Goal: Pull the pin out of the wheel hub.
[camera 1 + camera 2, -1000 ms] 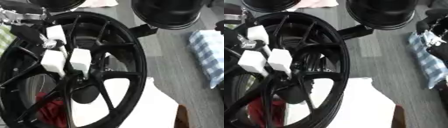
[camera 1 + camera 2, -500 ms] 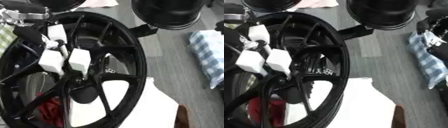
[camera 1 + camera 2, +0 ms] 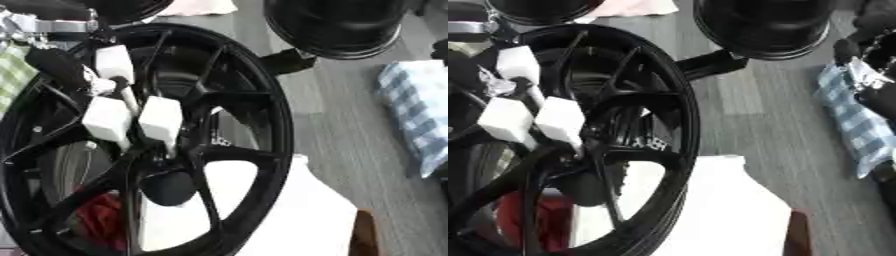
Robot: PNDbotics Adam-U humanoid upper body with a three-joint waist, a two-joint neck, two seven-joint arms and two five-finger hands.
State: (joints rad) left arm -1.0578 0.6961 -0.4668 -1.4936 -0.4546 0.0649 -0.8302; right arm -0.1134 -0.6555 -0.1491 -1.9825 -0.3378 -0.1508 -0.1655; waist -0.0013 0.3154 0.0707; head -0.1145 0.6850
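A large black spoked wheel (image 3: 254, 125) fills the left of both views, with its dark round hub (image 3: 166, 187) low in the middle. My left hand (image 3: 105, 125), black with silver parts, comes in from the upper left and is at the upper one of three white blocks with pegs that stand on the wheel. A thin pale rod (image 3: 131, 102) shows among the white blocks; I cannot tell whether it is the pin. The hand does not meet the hub, which shows below the blocks. My right hand (image 3: 868, 65) shows at the right edge of the right eye view, away from the wheel.
A second black wheel (image 3: 337, 25) lies at the top. A blue checked cloth (image 3: 420, 110) is on the grey floor at right. White sheet (image 3: 297, 210) lies under the wheel's lower right, and something red (image 3: 101, 220) shows through the spokes.
My left hand has stayed at the upper white block, shifting only very slightly. The wheel and the right hand have not moved.
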